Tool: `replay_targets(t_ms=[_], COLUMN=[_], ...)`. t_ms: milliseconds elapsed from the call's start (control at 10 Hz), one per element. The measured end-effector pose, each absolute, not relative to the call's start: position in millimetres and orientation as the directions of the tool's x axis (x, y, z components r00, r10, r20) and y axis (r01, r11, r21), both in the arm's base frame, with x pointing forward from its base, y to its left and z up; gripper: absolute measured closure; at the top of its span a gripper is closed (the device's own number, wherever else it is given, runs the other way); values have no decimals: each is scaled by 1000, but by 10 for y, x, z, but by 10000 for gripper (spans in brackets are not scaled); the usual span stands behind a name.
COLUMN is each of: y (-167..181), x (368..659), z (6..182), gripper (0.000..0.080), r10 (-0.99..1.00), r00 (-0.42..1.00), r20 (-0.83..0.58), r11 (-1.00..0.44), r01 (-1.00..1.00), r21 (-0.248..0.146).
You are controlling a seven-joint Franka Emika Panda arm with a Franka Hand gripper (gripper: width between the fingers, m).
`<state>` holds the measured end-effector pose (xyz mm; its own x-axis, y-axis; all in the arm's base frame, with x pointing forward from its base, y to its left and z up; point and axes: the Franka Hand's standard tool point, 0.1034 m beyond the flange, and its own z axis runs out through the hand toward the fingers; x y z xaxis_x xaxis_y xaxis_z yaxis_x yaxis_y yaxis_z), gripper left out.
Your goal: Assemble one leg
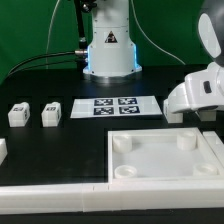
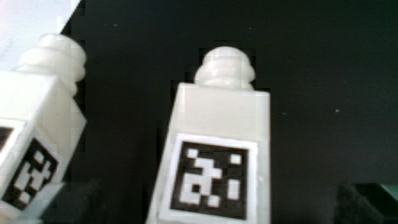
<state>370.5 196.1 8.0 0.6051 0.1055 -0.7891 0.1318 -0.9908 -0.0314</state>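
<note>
— Where was the leg (image 2: 221,130)?
— Directly under the gripper (image 2: 214,205), whose jaws stood wide apart and empty. A second leg (image 2: 39,110) lay near the gripper too.
— And handling?
— Probably light, stiff, smooth plastic. Better to take its flat sides.

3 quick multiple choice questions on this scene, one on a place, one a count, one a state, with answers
1. In the exterior view, where do the two legs by the gripper lie from the marker board?
A to that view's left
B to that view's right
C on top of it

2. How many tags does the marker board carry?
A two
B four
C six

3. The panel has corner sockets that are
A all filled
B one filled
C empty

1 B, both lie on the table to the exterior view's right of it.
2 B, four tags show.
3 C, no leg stands in any socket that shows.
</note>
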Motion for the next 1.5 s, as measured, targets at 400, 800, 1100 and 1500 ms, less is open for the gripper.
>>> replay_targets(t_ms=[400,800,1100,1500], y=[1958,1960,1964,1949], x=[3729,3730,3734,3747], z=[62,61,74,330], gripper=[276,509,509,509], r10=[104,104,105,107], r00=[615,616,616,602], r20=[-781,-781,-780,-791], r11=[-991,-991,-991,-989], r01=[127,127,129,144], r21=[-32,-32,-32,-24])
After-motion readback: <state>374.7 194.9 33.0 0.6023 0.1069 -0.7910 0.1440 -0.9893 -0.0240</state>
